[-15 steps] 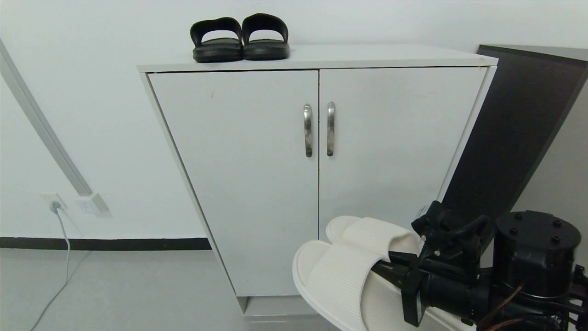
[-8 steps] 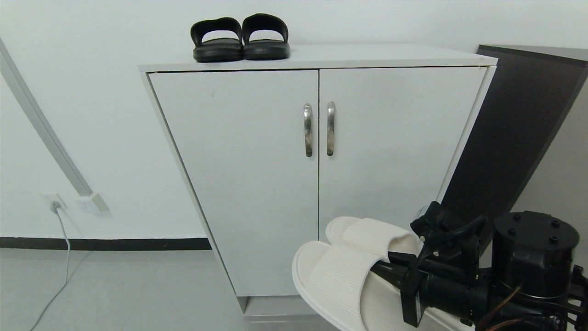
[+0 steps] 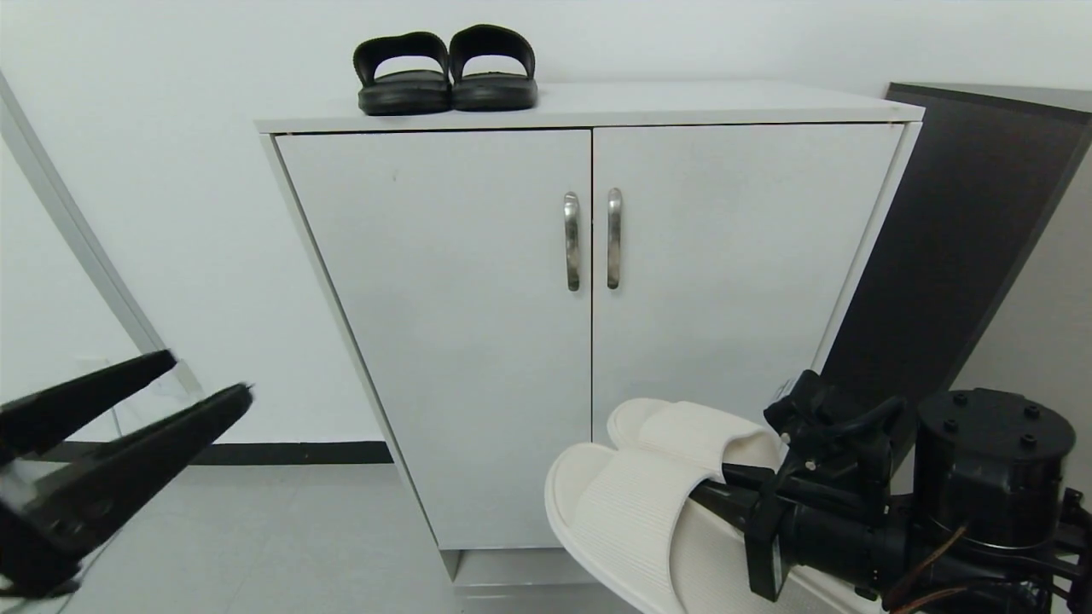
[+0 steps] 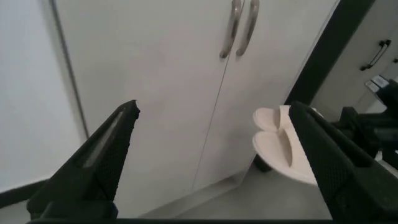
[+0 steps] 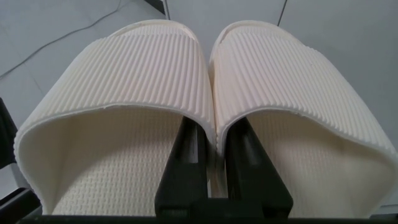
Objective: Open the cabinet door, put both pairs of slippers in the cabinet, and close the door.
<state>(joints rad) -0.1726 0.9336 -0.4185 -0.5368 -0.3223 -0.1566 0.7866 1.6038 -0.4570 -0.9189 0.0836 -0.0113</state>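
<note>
The white cabinet (image 3: 478,341) has both doors shut, with two metal handles (image 3: 592,240) (image 4: 241,28) at the centre seam. A black pair of slippers (image 3: 445,70) rests on its top, toward the left. My right gripper (image 3: 725,486) hangs low in front of the right door, shut on the inner straps of the white pair of slippers (image 3: 657,495) (image 5: 205,118), toes toward the left. My left gripper (image 3: 205,379) (image 4: 211,112) is open at the lower left, off to the left of the cabinet, nothing between its fingers.
A dark panel (image 3: 964,247) leans to the right of the cabinet. White wall with a black skirting strip (image 3: 290,452) lies to the left, above grey floor (image 3: 256,546). A slanted grey conduit (image 3: 68,230) runs down the wall.
My left gripper has come into the head view at the lower left, open. The right gripper with the white slippers has stayed put.
</note>
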